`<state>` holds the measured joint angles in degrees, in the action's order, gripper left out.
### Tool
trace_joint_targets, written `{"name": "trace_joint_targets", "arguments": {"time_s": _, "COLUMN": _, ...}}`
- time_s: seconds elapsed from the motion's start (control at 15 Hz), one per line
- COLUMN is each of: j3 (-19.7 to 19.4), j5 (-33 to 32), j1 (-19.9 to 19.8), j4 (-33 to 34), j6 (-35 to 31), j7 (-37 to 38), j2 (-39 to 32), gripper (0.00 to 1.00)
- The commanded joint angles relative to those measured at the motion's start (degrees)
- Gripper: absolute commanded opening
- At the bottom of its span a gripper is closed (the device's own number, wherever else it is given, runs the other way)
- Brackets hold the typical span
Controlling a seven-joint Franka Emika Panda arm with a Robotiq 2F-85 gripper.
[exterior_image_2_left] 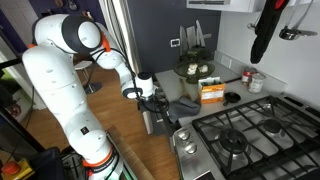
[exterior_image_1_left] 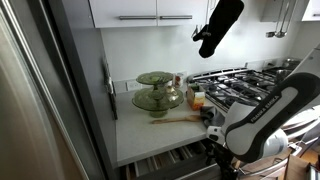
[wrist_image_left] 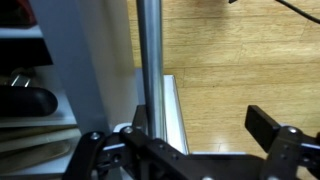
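**Spread pincer straddles the drawer handle below the desk**

In the wrist view the pincer [wrist_image_left: 180,140] is spread wide, its two dark fingers well apart at the bottom of the picture. The metal bar handle [wrist_image_left: 150,50] runs between them, nearer one finger than the other. Whether either finger touches the bar cannot be told, and nothing is pinched.

The handle belongs to a grey drawer [exterior_image_1_left: 162,160] just under the edge of the desk [exterior_image_1_left: 140,125]. The drawer stands partly pulled out. Beside its front, the wrist view looks into it, where a black item [wrist_image_left: 30,100] lies beside flatter pieces. The wooden floor [wrist_image_left: 240,50] fills the far side of the bar.

In both exterior views the arm bends down from above, so the pincer hangs in front of the desk, level with the drawer. On the desk stand a tiered glass stand [exterior_image_1_left: 157,90] and an orange box [exterior_image_2_left: 212,93], with the gas stove [exterior_image_2_left: 250,135] next to them. A black oven mitt [exterior_image_1_left: 220,25] hangs above the stove.
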<state>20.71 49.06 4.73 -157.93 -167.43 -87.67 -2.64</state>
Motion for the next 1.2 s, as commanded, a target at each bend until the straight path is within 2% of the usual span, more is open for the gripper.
{"name": "trace_joint_targets", "arguments": {"time_s": 0.0, "j3": -0.65, "j5": -1.55, "j1": 0.36, "j4": -0.01, "j6": 1.64, "j7": -2.04, "j2": -3.88, "gripper": 1.00}}
{"name": "trace_joint_targets", "arguments": {"time_s": 0.33, "j3": -0.90, "j5": -2.27, "j1": 0.31, "j4": -0.06, "j6": 2.30, "j7": -3.18, "j2": -3.92, "gripper": 1.00}}
{"name": "trace_joint_targets", "arguments": {"time_s": 0.4, "j3": -2.04, "j5": -5.86, "j1": 0.54, "j4": -0.06, "j6": -0.73, "j7": 1.63, "j2": -4.74, "gripper": 1.00}}
{"name": "trace_joint_targets", "arguments": {"time_s": 0.47, "j3": -2.42, "j5": -6.80, "j1": 0.56, "j4": -0.06, "j6": -1.09, "j7": 2.49, "j2": -4.22, "gripper": 1.00}}
{"name": "trace_joint_targets", "arguments": {"time_s": 0.53, "j3": -3.49, "j5": -10.39, "j1": 0.82, "j4": 0.06, "j6": -2.07, "j7": 6.12, "j2": -3.79, "gripper": 1.00}}
{"name": "trace_joint_targets", "arguments": {"time_s": 0.73, "j3": -7.01, "j5": -21.39, "j1": 2.05, "j4": 0.60, "j6": -1.27, "j7": 14.38, "j2": -2.62, "gripper": 1.00}}
{"name": "trace_joint_targets", "arguments": {"time_s": 0.8, "j3": -4.06, "j5": -15.85, "j1": 0.85, "j4": 0.78, "j6": -0.88, "j7": 9.90, "j2": -1.40, "gripper": 1.00}}
{"name": "trace_joint_targets", "arguments": {"time_s": 0.93, "j3": -5.63, "j5": -19.36, "j1": 1.15, "j4": 0.98, "j6": -0.88, "j7": 12.46, "j2": -1.69, "gripper": 1.00}}
{"name": "trace_joint_targets", "arguments": {"time_s": 1.13, "j3": -5.71, "j5": -19.71, "j1": 1.15, "j4": 1.39, "j6": -1.30, "j7": 12.18, "j2": -1.56, "gripper": 1.00}}
